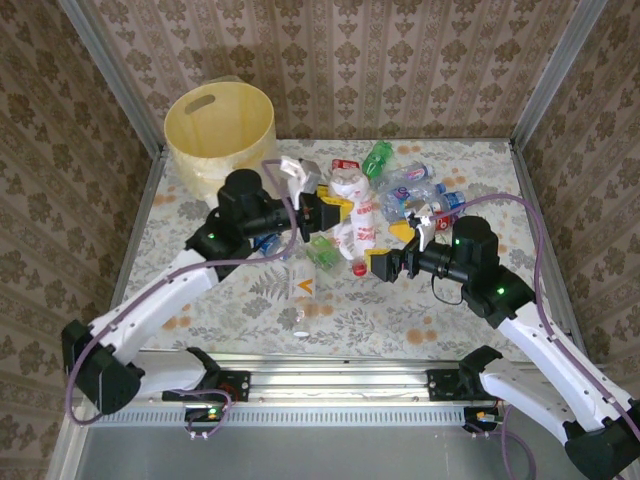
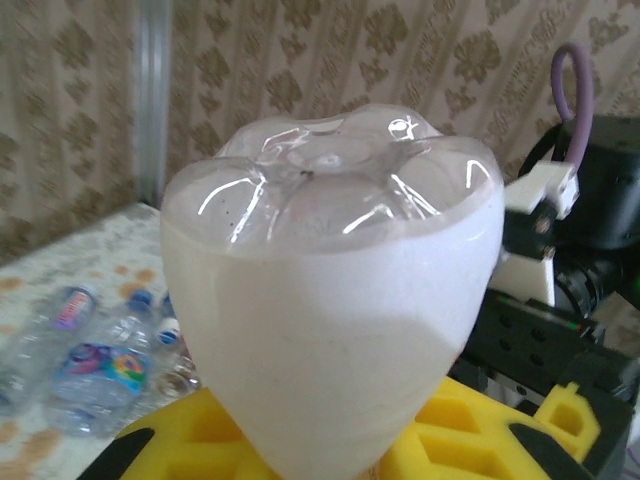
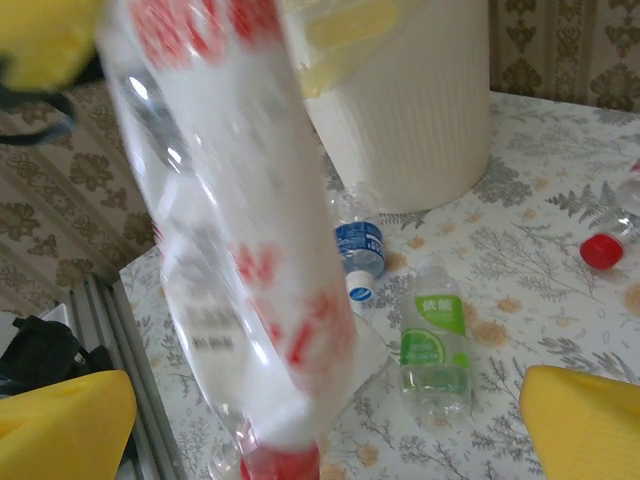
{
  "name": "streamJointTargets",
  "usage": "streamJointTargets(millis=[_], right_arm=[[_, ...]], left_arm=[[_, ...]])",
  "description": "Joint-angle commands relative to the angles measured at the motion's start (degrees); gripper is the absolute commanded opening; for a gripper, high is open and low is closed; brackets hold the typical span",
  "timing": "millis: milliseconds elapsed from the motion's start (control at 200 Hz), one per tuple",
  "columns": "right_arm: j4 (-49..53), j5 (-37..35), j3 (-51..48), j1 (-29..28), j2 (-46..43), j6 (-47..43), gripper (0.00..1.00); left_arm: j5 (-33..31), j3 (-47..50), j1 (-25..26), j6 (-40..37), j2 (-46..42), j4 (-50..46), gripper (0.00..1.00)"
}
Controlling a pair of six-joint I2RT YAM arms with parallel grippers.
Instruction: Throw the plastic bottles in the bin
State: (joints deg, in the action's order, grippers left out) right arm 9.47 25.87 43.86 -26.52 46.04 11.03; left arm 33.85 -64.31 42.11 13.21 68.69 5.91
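Step in hand: carrying one bottle to the bin.

The left gripper [image 1: 335, 212] is closed around a clear red-label bottle [image 1: 362, 232]. In the left wrist view the bottle's lobed base [image 2: 330, 230] faces the camera, with a yellow finger on either side below it. From the right wrist view the bottle [image 3: 240, 250] hangs cap downward and clear of the table [image 1: 400, 310]. It is blurred, so it is probably moving.

The right gripper [image 1: 392, 247] is just beside the bottle's cap end. Its yellow fingers [image 3: 580, 420] are spread wide and hold nothing.

The bin [image 1: 200, 170] stands at the far left corner of the table, beyond the left arm. Its pale ribbed wall [image 3: 420, 130] is visible behind the held bottle.

Work left: most of it.
- A green-label bottle [image 3: 435, 345] and a blue-label bottle [image 3: 358, 245] lie on the table between the grippers and the bin.
- A cluster of bottles [image 1: 410, 190] lies at the far middle of the table.
- Whether any bottle is already inside the bin cannot be told.

Next move, by judgement: the left arm needs to lift the bottle above the rim, swing it far-left over the opening, and release it there. The rim is high, so too low a path risks striking the wall. The right gripper is free to close on one of the bottles lying nearby.
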Motion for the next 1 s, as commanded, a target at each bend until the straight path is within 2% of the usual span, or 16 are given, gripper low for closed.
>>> streamJointTargets(millis=[0,365,660,995], right_arm=[[2.57,-3.18,-0.09,-0.28,-1.42,-0.10,1.00],[10.28,-9.20,2.28,-0.28,-4.32,-2.21,1.00],[4.14,-6.94,-1.03,-0.28,-11.72,-2.98,1.00],[3.77,-5.70,-0.98,-0.28,-10.93,-2.75,1.00]], left_arm=[[-8.42,-0.10,-1.57,-3.89,-4.25,-2.99,0.00],[-21.95,-2.13,-3.61,-12.57,-14.90,-9.91,0.00],[-32.77,-4.11,-4.05,-19.94,-18.27,-13.29,0.00],[-33.85,-0.61,-4.14,-32.08,-23.16,1.84,0.00]])
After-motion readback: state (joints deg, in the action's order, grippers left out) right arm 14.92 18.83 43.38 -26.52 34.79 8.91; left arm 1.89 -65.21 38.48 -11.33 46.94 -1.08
